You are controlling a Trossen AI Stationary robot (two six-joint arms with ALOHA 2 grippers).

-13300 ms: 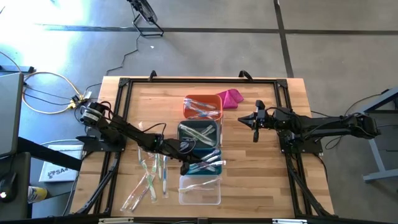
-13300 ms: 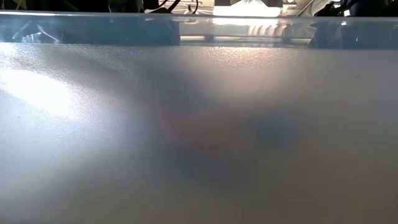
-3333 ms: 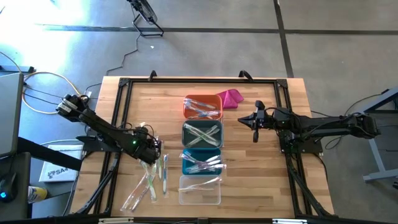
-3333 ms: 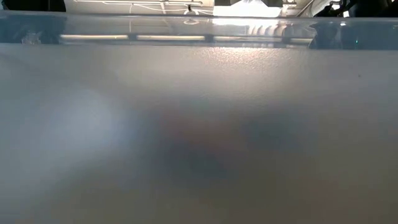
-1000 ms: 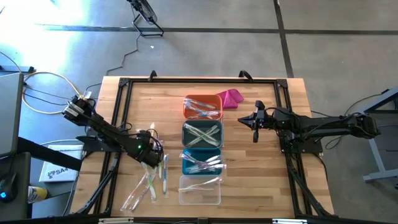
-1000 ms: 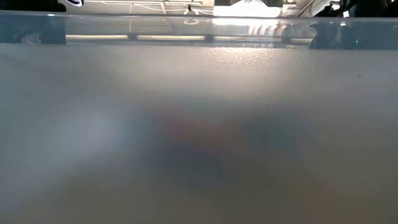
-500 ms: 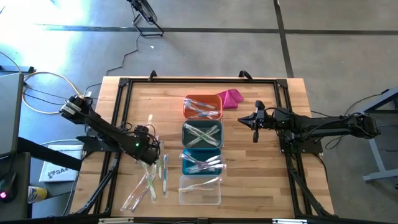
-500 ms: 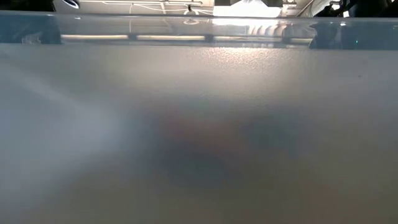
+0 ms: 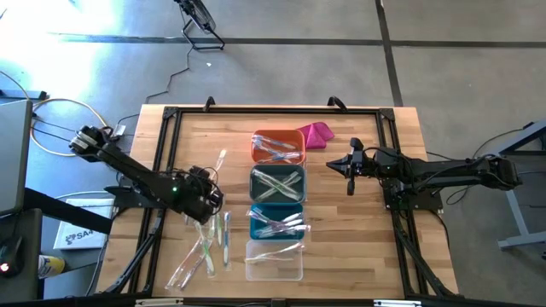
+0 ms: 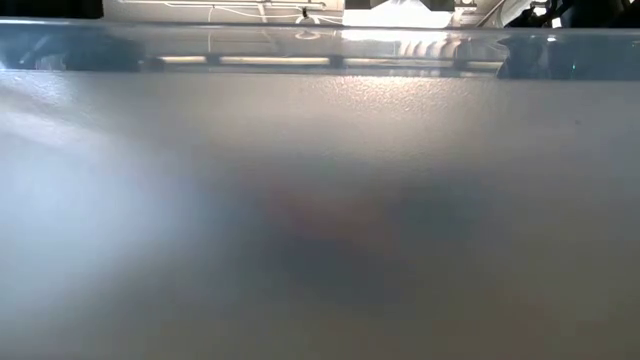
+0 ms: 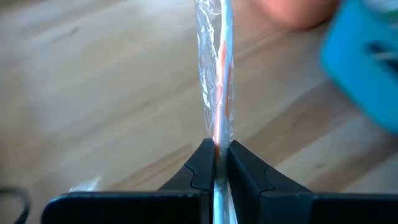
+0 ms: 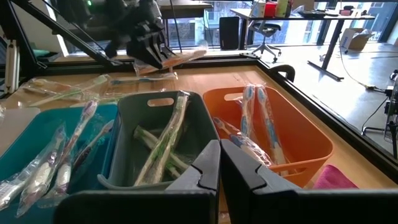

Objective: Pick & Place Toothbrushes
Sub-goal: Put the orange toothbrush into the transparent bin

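My left gripper (image 9: 210, 193) hangs over the table's left half, above the loose toothbrushes (image 9: 205, 243), and is shut on one pink-tinted toothbrush (image 9: 219, 166) in a clear wrapper. That toothbrush (image 11: 214, 74) sticks out ahead of the fingers toward the table's far edge. The right wrist view shows the left gripper (image 12: 148, 50) and the held toothbrush (image 12: 183, 57) beyond the bins. More toothbrushes lie in the orange, grey (image 9: 275, 183), teal (image 9: 275, 220) and clear (image 9: 274, 260) bins. My right gripper (image 12: 219, 163) waits shut, right of the bins. My left gripper pinches the wrapped toothbrush between its two fingers, at a spot on its shaft (image 11: 216, 134). Most of the brush's length runs on ahead of the fingertips, in line with them. The fingers slant down from the table's left. The brush is lifted clear of the table.
The four bins stand in a row down the table's middle. A magenta cloth lump (image 9: 316, 134) lies beside the orange bin at the far side. A translucent wall right in front of the camera (image 10: 320, 200) fills the low view. Bare wood (image 9: 183, 136) lies far left.
My left gripper has moved left from the teal bin, gone a little toward the far edge and rolled. The toothbrush in it is held clear of the table and now points toward the table's far edge.
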